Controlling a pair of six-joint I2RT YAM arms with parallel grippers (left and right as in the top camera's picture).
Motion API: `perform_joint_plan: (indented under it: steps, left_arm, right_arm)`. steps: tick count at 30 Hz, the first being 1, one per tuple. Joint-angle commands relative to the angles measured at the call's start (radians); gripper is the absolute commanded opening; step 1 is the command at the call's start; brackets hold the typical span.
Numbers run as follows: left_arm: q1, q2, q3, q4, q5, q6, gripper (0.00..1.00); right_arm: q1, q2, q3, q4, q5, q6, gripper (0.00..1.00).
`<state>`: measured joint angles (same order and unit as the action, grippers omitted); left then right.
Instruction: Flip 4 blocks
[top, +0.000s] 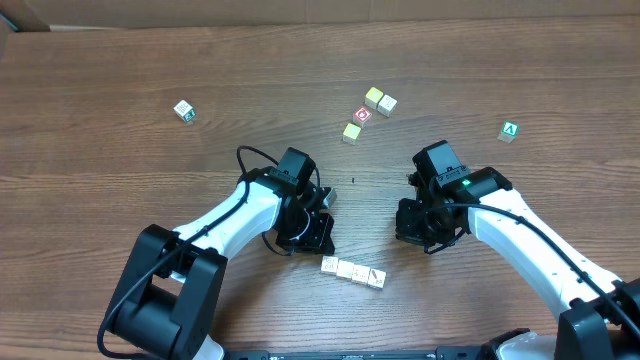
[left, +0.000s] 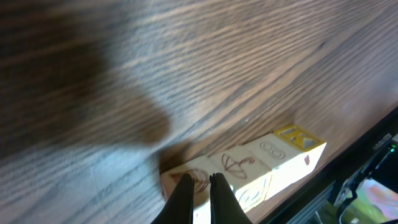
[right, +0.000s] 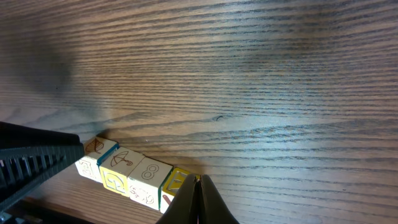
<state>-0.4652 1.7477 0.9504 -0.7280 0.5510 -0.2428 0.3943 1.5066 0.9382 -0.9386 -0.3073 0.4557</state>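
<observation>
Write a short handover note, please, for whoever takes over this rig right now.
Left hand: shut, empty, pointing at one end of the block row.
Right hand: shut, empty, pointing at the other end, where the yellow-topped block sits.
Blocks: four letter blocks sit in a touching row near the front edge of the table, between the arms.
Done: neither hand holds a block, and the views do not show whether any block has been flipped.
Left: probably all four flips. Check the faces first.
</observation>
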Motion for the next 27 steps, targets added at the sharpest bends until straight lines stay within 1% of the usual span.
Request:
perform_joint_plan:
  steps: [1,7,9,11,17,24,27]
  left_arm:
    - [-0.024,0.006,-0.002,0.028,0.022,0.018,0.04]
    - [-0.074,0.006,-0.003,0.035,0.018,0.01,0.04]
    - [-0.09,0.006,-0.002,0.035,-0.002,-0.011,0.04]
    - [-0.099,0.006,-0.003,0.034,-0.03,-0.035,0.04]
    - [-0.098,0.006,-0.002,0.042,-0.04,-0.044,0.04]
    - [-0.098,0.006,-0.002,0.124,-0.067,-0.088,0.04]
    - [-0.094,0.006,0.003,0.153,-0.124,-0.088,0.04]
  right_arm:
    - [-0.004,-0.001,0.015,0.001,0.0,-0.003,0.04]
    - [-0.004,-0.001,0.015,0.0,-0.001,-0.003,0.04]
    - [-0.004,-0.001,0.015,-0.004,0.0,-0.003,0.04]
    - [-0.004,-0.001,0.015,-0.01,0.0,-0.003,0.04]
    - [-0.004,-0.001,0.015,-0.017,0.0,-0.003,0.04]
    - [-0.004,-0.001,0.015,-0.016,0.0,-0.004,0.04]
    - [-0.004,-0.001,0.015,-0.017,0.0,-0.004,0.04]
